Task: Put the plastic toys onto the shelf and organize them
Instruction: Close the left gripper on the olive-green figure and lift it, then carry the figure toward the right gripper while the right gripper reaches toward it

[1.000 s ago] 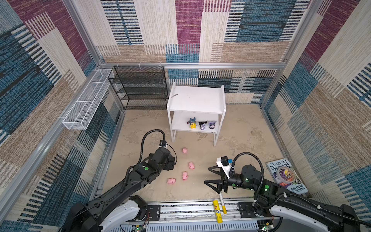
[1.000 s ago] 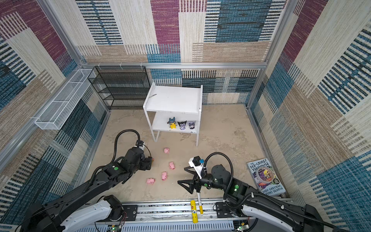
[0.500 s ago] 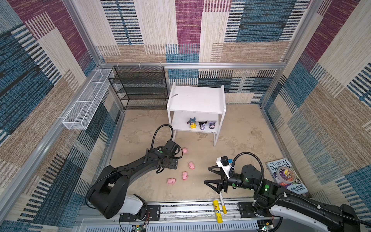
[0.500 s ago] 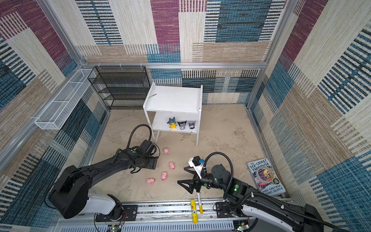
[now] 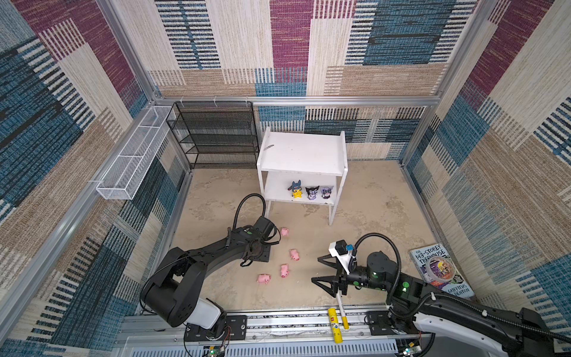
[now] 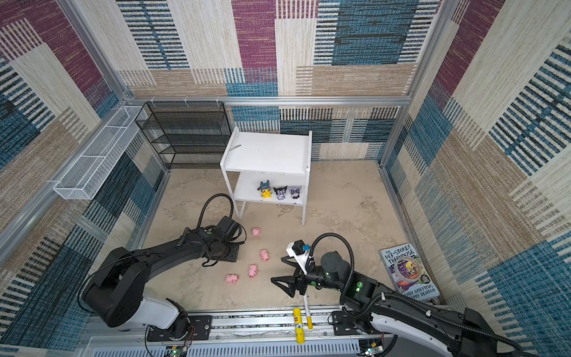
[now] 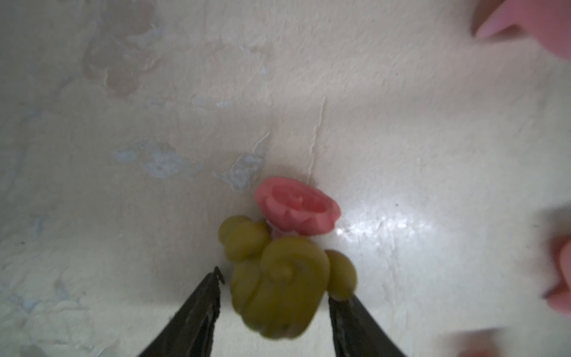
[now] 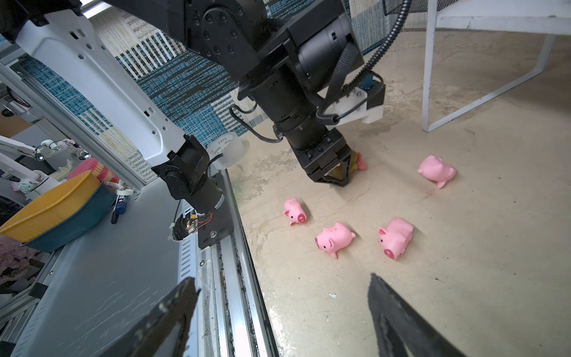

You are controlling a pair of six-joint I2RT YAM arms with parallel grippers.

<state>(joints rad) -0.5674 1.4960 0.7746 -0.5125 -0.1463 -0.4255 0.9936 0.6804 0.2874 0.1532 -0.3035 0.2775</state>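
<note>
On the floor (image 5: 370, 201), left gripper (image 7: 277, 286): jaws astride blond doll (image 7: 284, 265), one finger touching, slight gap at other.
Right gripper (image 5: 315, 269): spread wide above floor.

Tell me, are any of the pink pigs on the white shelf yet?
No, in a top view all four pigs lie on the floor, while the shelf holds only three other figures.

Reading off the book (image 5: 428, 255) flat on the floor, near right by the wall: the cover says "The 143-Storey Treehouse" up top, and "Griffiths" over "Denton" along its near edge. The yellow tube (image 5: 334, 324) on my front rail has a small red label, too tiny to read. Print on the tape roll (image 8: 225, 145) is blurred.
</note>
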